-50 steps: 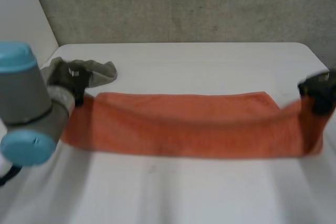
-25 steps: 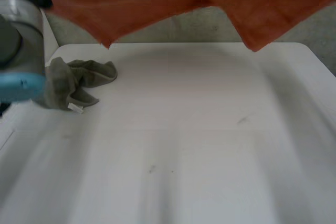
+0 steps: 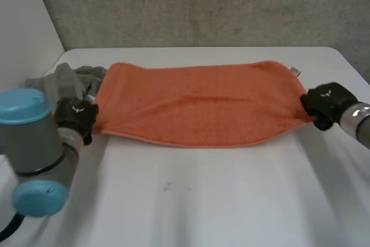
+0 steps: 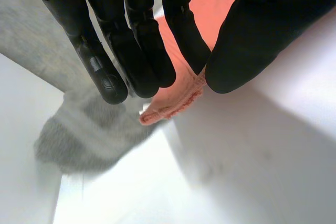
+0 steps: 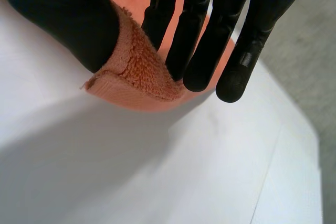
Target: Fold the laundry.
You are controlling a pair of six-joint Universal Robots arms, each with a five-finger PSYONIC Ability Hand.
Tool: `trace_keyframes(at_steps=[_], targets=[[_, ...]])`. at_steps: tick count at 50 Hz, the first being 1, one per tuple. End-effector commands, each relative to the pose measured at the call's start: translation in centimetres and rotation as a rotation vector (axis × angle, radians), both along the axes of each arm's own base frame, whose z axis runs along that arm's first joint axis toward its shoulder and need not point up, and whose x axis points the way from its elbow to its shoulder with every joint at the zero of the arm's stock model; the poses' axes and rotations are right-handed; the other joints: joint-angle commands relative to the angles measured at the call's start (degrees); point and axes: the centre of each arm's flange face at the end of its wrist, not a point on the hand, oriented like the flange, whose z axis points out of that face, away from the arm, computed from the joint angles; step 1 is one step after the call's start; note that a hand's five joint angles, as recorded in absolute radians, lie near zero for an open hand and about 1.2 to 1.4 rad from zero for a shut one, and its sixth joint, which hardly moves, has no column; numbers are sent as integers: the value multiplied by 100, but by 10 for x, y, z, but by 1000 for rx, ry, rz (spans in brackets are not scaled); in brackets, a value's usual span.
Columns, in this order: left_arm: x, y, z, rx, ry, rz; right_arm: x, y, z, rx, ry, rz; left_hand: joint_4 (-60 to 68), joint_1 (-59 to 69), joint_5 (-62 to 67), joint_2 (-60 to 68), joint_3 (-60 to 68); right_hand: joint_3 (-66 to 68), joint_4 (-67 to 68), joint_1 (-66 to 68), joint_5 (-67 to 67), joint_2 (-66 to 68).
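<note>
Left hand (image 3: 75,117) is pinching the near left corner of the orange towel (image 3: 196,105) between thumb and fingers (image 4: 181,40). Right hand (image 3: 324,103) is clamping the near right corner the same way; the terry is looking doubled there.

Towel is lying spread across the middle of the table (image 3: 202,201), reaching toward the far edge. Its left end is touching the grey cloth (image 3: 63,82) at the far left corner.

Change: half a second back the towel was hanging stretched in the air; its far part is now lying on the table, the near edge still held up.

Judgement: spreading is looking nearly done and folding is not yet begun. Contact with the grey cloth is risking a drag
</note>
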Motion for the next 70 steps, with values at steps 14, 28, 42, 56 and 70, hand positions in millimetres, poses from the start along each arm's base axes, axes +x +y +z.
trace_keyframes(at_steps=[14,28,42,56,70], targets=[[22,68,12,180,-333,-146,-39,68,13,332,222,-16,1111,1370,1536,1135,1164,1242,1189,2379,1286,1251],[-25,-57,-10,-100,-190,-64,-6,-17,-16,7,143,-112,1111,1370,1536,1135,1164,1242,1189,2379,1286,1251],[-50,-130,-22,-253,-150,22,22,-78,-33,-197,136,-128,1111,1370,1536,1135,1164,1242,1189,2379,1286,1251],[-69,-98,-12,-244,-139,-46,26,-55,17,-231,-65,-252,-5889,-5630,-5464,-5865,-5836,-5758,-5811,-4621,-5714,-5749],[-46,-25,26,-175,47,-95,-6,15,14,102,-152,-140,-5889,-5630,-5464,-5865,-5836,-5567,-5619,-4429,-5522,-5557]])
